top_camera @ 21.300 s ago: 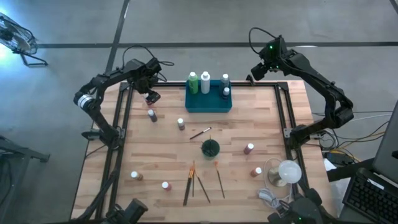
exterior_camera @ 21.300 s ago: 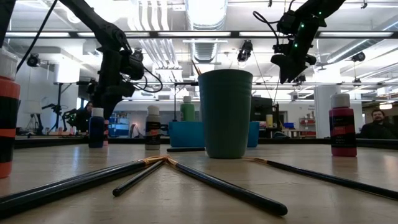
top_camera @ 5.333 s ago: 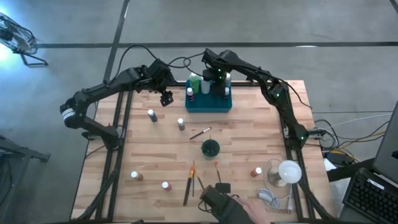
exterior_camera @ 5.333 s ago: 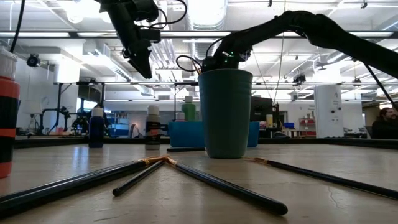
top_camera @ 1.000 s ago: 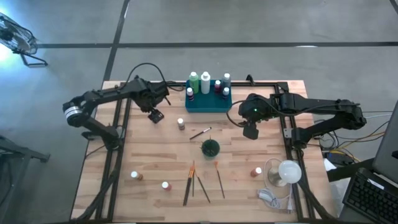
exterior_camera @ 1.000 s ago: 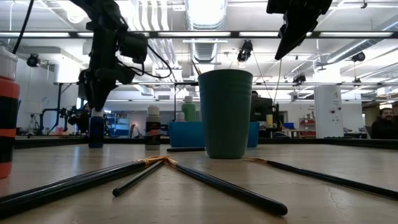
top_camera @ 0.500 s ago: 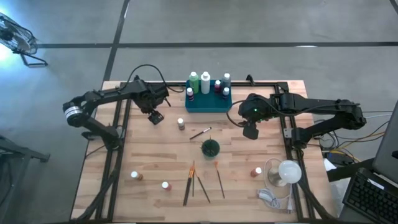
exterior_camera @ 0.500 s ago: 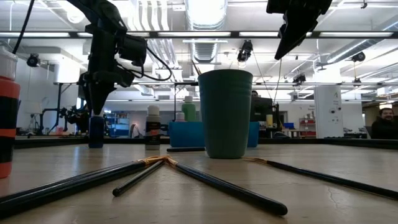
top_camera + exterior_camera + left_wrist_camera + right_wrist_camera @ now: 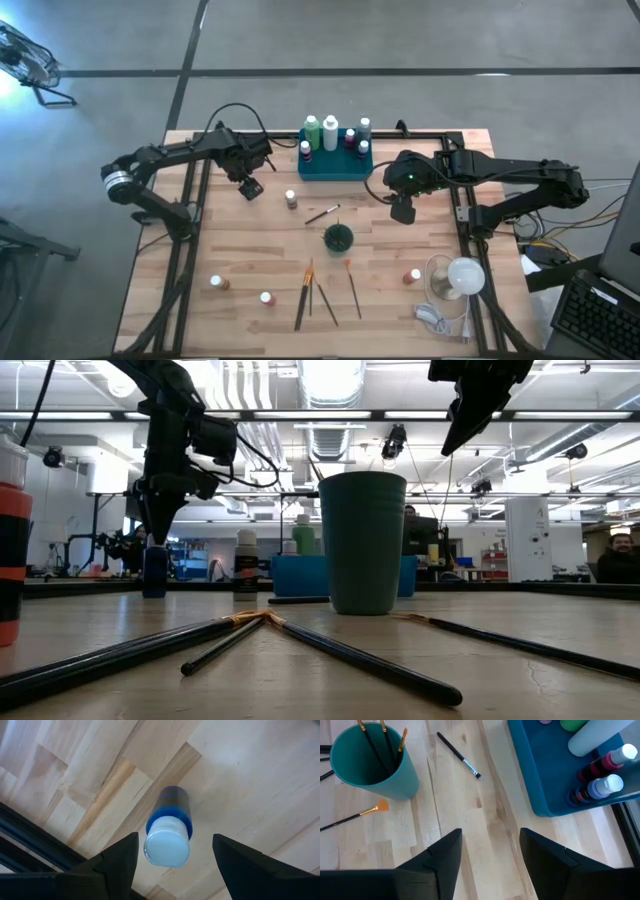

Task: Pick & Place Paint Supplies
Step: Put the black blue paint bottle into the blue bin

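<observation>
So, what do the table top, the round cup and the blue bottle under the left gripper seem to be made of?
Table top: looks like wood, pale butcher-block strips with visible grain, low sheen.
Round cup: probably plastic, a smooth, even teal wall with a thin rim, matte.
Blue bottle: likely plastic, a smooth blue body with a white cap showing a soft shine; the open left gripper hangs over it.

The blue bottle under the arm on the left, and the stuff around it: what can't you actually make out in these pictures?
- Blue bottle: hidden by the left gripper in the high view; no finger contact visible in the left wrist view.
- Teal tray: half blocked by the green cup in the low view.
- Brushes in the cup: lower ends hidden inside it.
- Right gripper: fingertips too small to judge from above.
</observation>
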You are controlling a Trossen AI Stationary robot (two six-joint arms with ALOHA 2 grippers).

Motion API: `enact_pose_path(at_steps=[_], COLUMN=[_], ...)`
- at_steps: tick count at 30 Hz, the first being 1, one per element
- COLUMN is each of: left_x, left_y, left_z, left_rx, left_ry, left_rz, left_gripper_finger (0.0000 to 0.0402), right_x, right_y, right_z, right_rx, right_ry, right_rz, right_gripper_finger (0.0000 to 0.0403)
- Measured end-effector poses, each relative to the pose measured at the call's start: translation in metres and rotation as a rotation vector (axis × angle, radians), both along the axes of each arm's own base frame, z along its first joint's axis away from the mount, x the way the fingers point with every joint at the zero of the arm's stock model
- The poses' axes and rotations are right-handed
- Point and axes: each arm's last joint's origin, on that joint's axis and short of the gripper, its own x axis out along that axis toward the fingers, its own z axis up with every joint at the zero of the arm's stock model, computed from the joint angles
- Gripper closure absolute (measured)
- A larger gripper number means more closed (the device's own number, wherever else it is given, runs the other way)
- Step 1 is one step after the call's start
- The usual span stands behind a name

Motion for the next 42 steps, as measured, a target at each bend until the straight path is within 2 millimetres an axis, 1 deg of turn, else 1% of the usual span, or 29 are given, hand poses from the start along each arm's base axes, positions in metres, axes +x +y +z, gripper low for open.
enact_pose_path(at_steps=[9, 18, 25, 32, 42], left_x=[-0.0005, 0.0004, 0.0008, -0.0024, -0.0019], left_y=[0.0008, 0.0017, 0.002, -0.0002, 0.0001], left_z=[0.0001, 0.0002, 0.0003, -0.0067, -0.0078], left_rx=[0.025, 0.039, 0.041, 0.025, 0.029], left_ry=[0.021, 0.016, 0.012, 0.036, 0.032], left_rz=[-0.025, -0.036, -0.04, -0.053, -0.069], left_gripper_finger=[0.0145, 0.0189, 0.021, 0.0214, 0.0216], right_x=[0.0, 0.0, 0.0, -0.0001, -0.0001], right_y=[0.0, 0.0, 0.0001, 0.0001, -0.0003], right_z=[0.0, 0.0, -0.0002, -0.0007, -0.0008], right_rx=[0.0, -0.001, 0.0, 0.001, -0.005], right_ry=[0.0, 0.0, 0.001, 0.002, 0.003], right_rz=[0.0, 0.002, 0.002, 0.001, -0.001], right_gripper_finger=[0.0222, 0.023, 0.0216, 0.0212, 0.0234])
